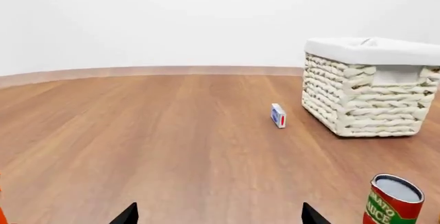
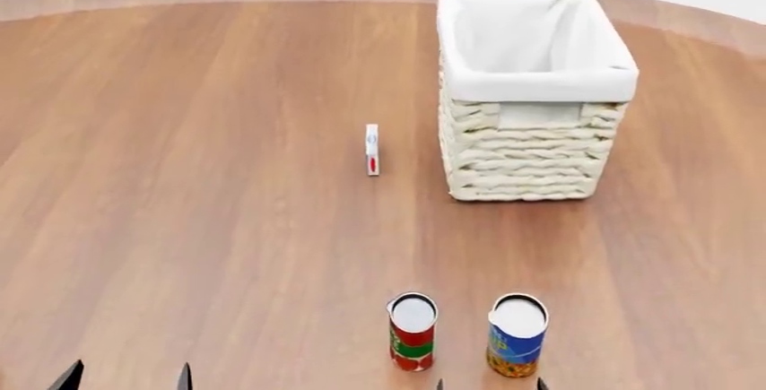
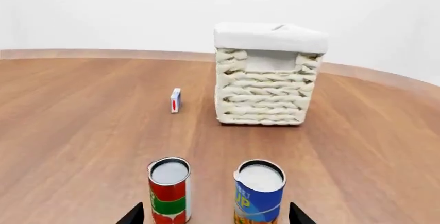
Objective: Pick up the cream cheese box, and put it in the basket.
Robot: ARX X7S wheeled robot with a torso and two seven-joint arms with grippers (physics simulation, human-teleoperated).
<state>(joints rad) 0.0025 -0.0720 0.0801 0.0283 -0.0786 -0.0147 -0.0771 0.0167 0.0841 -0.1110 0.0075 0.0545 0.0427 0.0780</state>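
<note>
The cream cheese box (image 2: 372, 149) stands on edge on the wooden floor, just left of the basket (image 2: 533, 146). It is small and white with a blue side and a red mark. It also shows in the left wrist view (image 1: 277, 116) and the right wrist view (image 3: 175, 101). The basket, woven and cream-white with a white liner, shows in both wrist views too (image 1: 368, 100) (image 3: 265, 87). My left gripper (image 1: 218, 214) is open and empty, well short of the box. My right gripper (image 3: 215, 214) is open and empty, its tips either side of the two cans.
A red-and-green can (image 2: 412, 331) and a blue can (image 2: 516, 334) stand upright side by side near me, between my right gripper and the basket. The red-and-green can shows at the edge of the left wrist view (image 1: 393, 201). A pale wall curves round the far floor edge.
</note>
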